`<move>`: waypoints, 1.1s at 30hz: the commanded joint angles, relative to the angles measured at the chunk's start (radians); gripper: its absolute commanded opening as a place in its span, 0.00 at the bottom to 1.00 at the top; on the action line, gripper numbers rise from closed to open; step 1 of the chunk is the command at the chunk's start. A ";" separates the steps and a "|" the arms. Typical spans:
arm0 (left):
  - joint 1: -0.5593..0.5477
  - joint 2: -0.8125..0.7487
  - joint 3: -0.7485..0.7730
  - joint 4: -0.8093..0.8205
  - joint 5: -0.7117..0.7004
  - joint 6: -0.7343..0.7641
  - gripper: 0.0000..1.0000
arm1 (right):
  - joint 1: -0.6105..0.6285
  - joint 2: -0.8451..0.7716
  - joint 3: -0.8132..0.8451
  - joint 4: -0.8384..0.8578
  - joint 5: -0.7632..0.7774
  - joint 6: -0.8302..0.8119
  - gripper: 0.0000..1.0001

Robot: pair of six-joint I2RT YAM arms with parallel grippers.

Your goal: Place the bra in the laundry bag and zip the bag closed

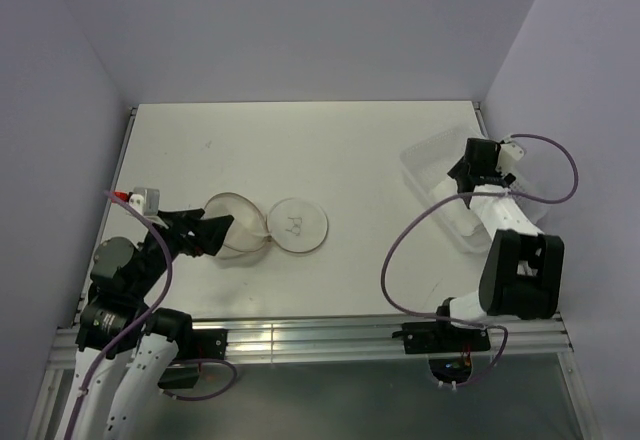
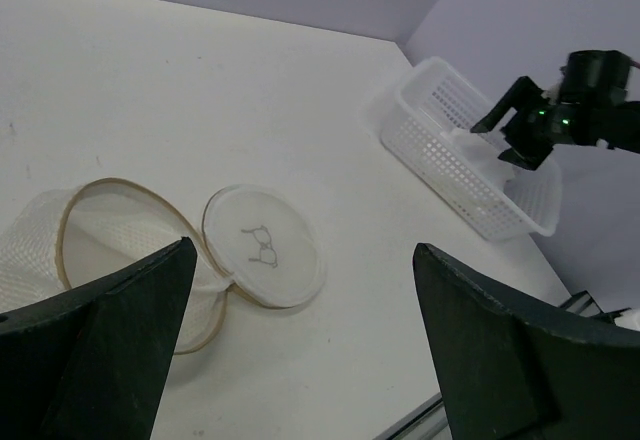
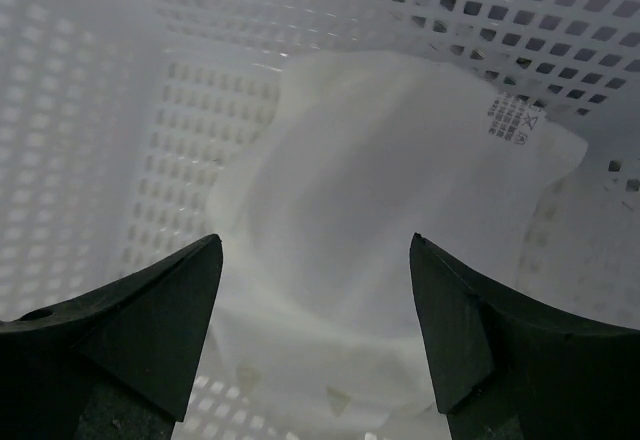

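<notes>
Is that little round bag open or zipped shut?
Open: the laundry bag has its lid flipped flat beside its gaping mouth.

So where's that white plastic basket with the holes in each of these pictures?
Top external: the basket is at the right, partly hidden by the robot's right arm.
Left wrist: the basket is at the upper right, seen from the side.
Right wrist: the basket fills the picture, seen from inside.
Shared landmark: the right gripper, open over the basket.
</notes>
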 commanded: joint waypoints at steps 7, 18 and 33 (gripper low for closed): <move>-0.062 -0.068 -0.002 0.020 0.000 0.012 0.99 | -0.040 0.301 0.193 -0.086 -0.030 0.032 0.83; -0.074 -0.055 -0.002 0.020 0.003 0.012 0.99 | -0.049 0.280 0.163 -0.023 -0.058 0.034 0.00; -0.060 0.000 -0.003 0.024 0.008 0.011 0.99 | 0.126 -0.442 0.103 0.137 -0.247 0.031 0.00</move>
